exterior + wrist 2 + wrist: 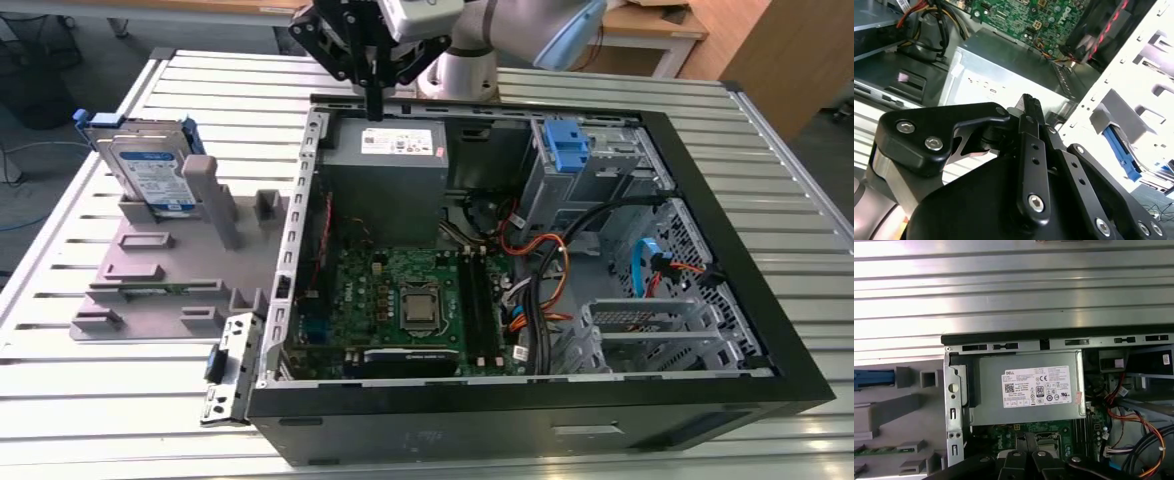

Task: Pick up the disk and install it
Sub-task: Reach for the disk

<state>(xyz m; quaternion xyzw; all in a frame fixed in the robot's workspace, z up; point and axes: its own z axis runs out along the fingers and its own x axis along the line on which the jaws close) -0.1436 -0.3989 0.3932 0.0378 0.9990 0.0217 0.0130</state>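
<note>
The disk (150, 168) stands upright on its edge in a grey holder (160, 265) at the exterior view's left, outside the computer case. It is silver with a blue-and-white label and blue side rails. A blue rail end (873, 378) shows in the first wrist view. My gripper (375, 110) hangs over the back wall of the case, above the grey power-supply box (387, 150), well apart from the disk. Its fingers are pressed together and hold nothing. In both wrist views the gripper (1029, 105) (1025, 439) is over the power-supply box (1026, 390).
The open black computer case (747, 300) lies on a slatted metal table (80, 400). Inside it are a green motherboard (400, 290), bundled cables (534, 270) and a metal drive cage with a blue latch piece (567, 148). The holder has several upright posts.
</note>
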